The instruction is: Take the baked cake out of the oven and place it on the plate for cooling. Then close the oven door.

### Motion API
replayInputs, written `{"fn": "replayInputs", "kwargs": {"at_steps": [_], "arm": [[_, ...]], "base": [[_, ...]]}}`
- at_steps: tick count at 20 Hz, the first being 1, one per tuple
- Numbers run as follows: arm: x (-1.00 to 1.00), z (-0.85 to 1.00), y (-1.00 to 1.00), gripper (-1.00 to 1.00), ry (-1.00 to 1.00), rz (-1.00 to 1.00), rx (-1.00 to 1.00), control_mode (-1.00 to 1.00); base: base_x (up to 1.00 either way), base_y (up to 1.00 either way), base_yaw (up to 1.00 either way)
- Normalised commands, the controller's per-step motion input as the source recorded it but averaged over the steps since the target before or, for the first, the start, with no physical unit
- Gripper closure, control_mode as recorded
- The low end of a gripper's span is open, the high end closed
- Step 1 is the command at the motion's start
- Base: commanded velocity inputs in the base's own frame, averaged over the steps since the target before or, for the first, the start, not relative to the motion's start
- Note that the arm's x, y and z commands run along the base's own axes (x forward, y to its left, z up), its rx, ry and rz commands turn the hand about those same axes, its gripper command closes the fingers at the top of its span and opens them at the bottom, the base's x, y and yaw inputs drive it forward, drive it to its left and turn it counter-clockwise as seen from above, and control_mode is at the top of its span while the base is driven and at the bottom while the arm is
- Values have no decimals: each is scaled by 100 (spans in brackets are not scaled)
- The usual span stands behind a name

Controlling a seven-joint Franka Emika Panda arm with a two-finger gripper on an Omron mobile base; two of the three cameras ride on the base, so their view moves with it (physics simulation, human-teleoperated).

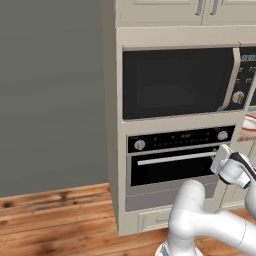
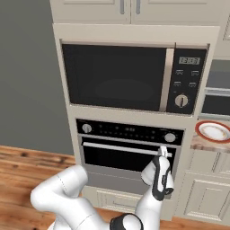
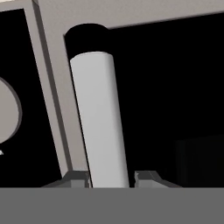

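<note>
- Gripping the oven door's (image 2: 128,157) silver bar handle (image 3: 99,118) is the step in hand: I see the gripper (image 2: 164,152) at the handle's right end, close under the right-hand knob (image 2: 170,137) of the black control strip (image 2: 130,131)
- From the hand view the bar runs up between the two fingertips (image 3: 76,178), one tight on each side, so I judge the jaws partly closed around the handle; whether they have bitten firmly yet I cannot tell
- Door is up and flush with the oven (image 1: 175,162), so the baked cake is behind the dark glass and I cannot see it
- I would let the squeeze settle before pulling, since the bar is flat-faced and smooth and could slip out of a loose hold
- Being near the end of the bar, I would pull straight out, then follow the door's arc downward about its bottom hinge, letting the wrist pitch with it
- I would keep the pull slow and even, so the off-centre grip does not twist the hand
- The plate (image 2: 214,131) sits on the counter (image 2: 200,143) to the right of the oven cabinet, near the counter's front edge, which is where the cake goes later
- I would watch that my elbow (image 1: 191,196), low before the door, leaves room for the panel to drop
</note>
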Motion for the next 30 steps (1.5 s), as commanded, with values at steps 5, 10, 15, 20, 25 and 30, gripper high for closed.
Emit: {"fn": "replayInputs", "kwargs": {"at_steps": [5,10,15,20,25,30], "arm": [[-5,0,-4,100,0,0,0,-100],[-36,0,-16,100,0,0,0,-100],[-26,-5,-7,100,0,0,-1,-100],[-27,-3,-12,100,4,0,0,-100],[-33,-8,-22,100,8,0,0,-100],[-31,-13,-12,100,4,0,-1,-100]], "base": [[0,0,0],[0,0,0],[0,0,0],[0,0,0],[0,0,0],[0,0,0]]}}
